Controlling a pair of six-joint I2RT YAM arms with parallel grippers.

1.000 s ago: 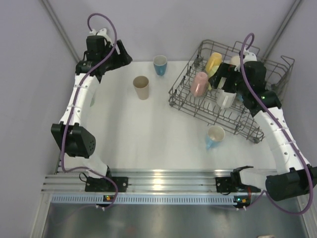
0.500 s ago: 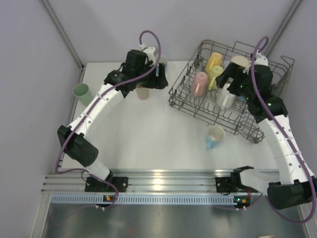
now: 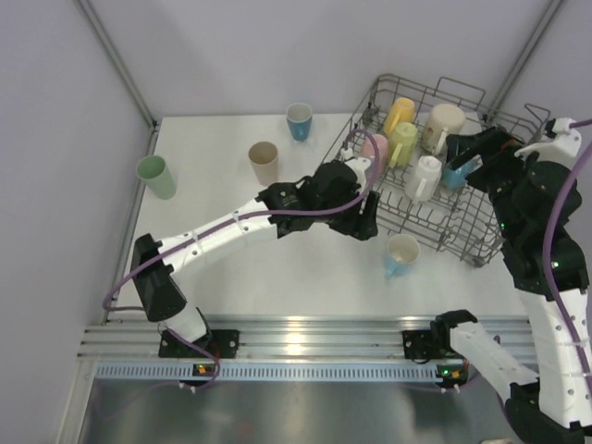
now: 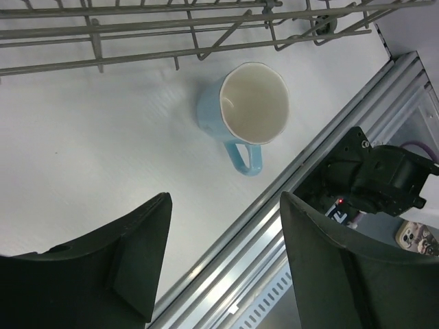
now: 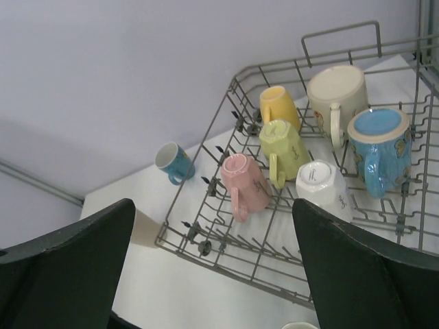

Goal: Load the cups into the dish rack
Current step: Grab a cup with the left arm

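A light blue mug point(image 3: 401, 254) stands upright on the table just in front of the dish rack point(image 3: 481, 242); in the left wrist view the mug point(image 4: 247, 110) is ahead of my fingers. My left gripper point(image 3: 365, 220) is open and empty, just left of this mug. The rack holds pink point(image 5: 245, 184), yellow point(image 5: 278, 104), lime point(image 5: 285, 144), white point(image 5: 321, 185), cream point(image 5: 336, 92) and blue point(image 5: 381, 140) mugs, upside down. My right gripper point(image 3: 476, 150) is open and empty, raised over the rack's right side.
A mint tumbler point(image 3: 155, 176) stands at the far left, a beige tumbler point(image 3: 265, 162) and a blue cup point(image 3: 299, 120) at the back middle. The aluminium rail point(image 4: 274, 205) runs along the table's near edge, close to the light blue mug.
My left arm has swung from the back left corner across to the middle, beside the light blue mug. My right gripper has drawn back from the mugs in the rack toward the right.
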